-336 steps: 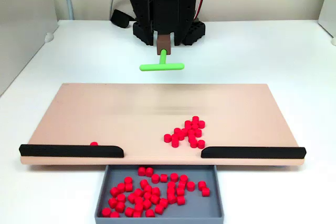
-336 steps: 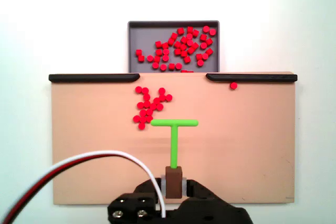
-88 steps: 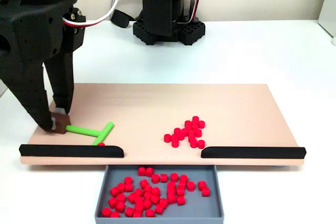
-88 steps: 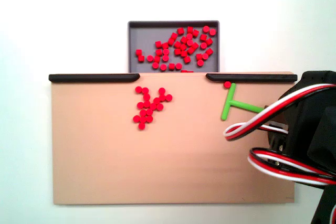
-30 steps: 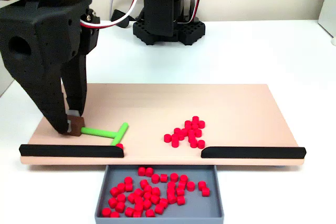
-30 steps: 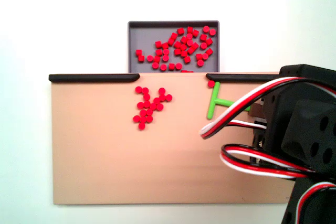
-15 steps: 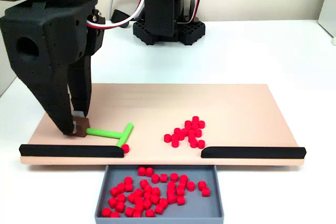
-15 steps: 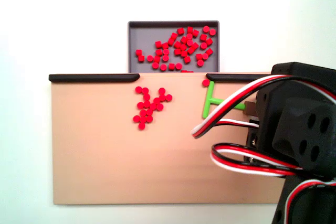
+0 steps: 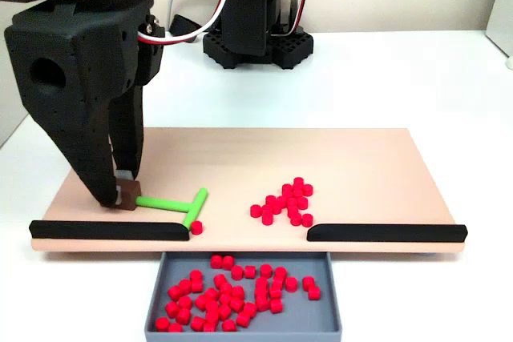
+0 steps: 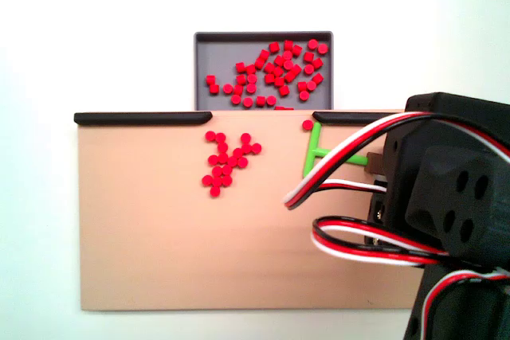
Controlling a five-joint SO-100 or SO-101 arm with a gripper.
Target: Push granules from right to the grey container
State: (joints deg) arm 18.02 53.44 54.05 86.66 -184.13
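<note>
A single red pellet (image 9: 196, 228) is now sliding clear of the end of the black bar (image 9: 108, 231) toward the gap above the grey tray (image 9: 156, 298), nudged by the green T-shaped pusher (image 9: 178, 205) that the gripper (image 9: 122, 193) is pinching by its brown block, while the main pile (image 9: 284, 202) is waiting mid-board.

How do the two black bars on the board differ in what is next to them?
In a fixed view, the left bar has the green tool and one red granule at its inner end; the right bar has neither, and a granule cluster lies behind its inner end. Both lie flat along the board's front edge, flanking the gap above the grey container.
</note>
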